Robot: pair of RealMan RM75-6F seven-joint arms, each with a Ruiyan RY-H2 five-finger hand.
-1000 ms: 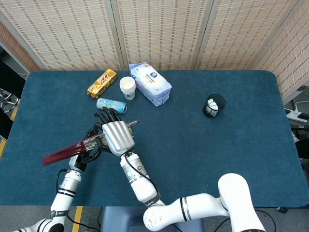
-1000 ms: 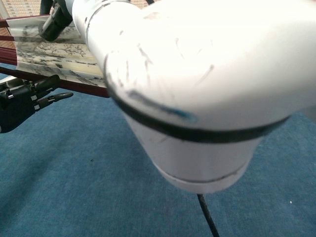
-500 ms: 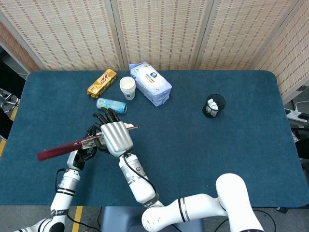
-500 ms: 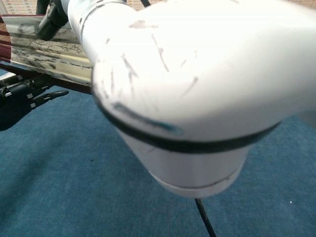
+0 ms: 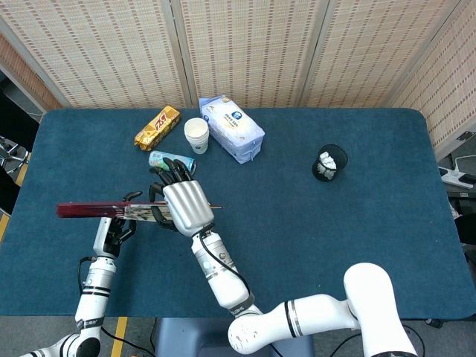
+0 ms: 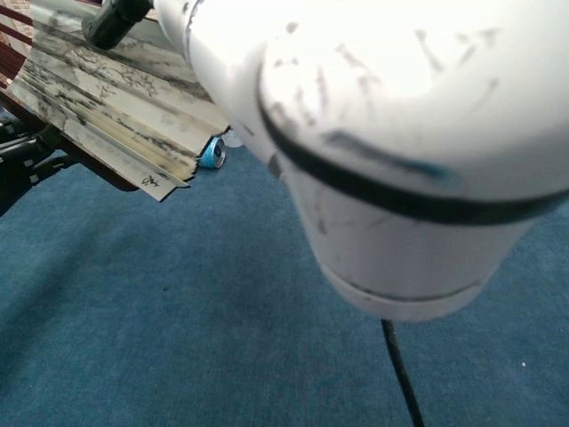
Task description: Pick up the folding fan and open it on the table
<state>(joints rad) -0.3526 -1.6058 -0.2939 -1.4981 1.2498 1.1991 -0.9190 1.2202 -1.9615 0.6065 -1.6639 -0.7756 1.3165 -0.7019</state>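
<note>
The folding fan (image 5: 104, 210), dark red with a pale inked paper leaf, lies level above the table at left. My right hand (image 5: 186, 208), silver-backed with black fingers, grips it near its right end. My left hand (image 5: 119, 223), black, holds it from below near the middle, one finger over the top. In the chest view the fan (image 6: 116, 107) shows its pleats partly spread at top left. There the left hand (image 6: 22, 156) sits under it at the left edge, and the white right arm (image 6: 382, 133) fills the upper right of the frame.
At the back of the blue table (image 5: 312, 238) lie a yellow snack bar (image 5: 157, 126), a paper cup (image 5: 196, 134) and a tissue pack (image 5: 231, 128). A blue can (image 5: 165, 158) lies just behind my right hand. A black cup (image 5: 329, 162) stands at right.
The fan has swung from a downward-left tilt to level, its left end rising. Both hands moved slightly up the table. In the chest view the pleats have spread further apart.
</note>
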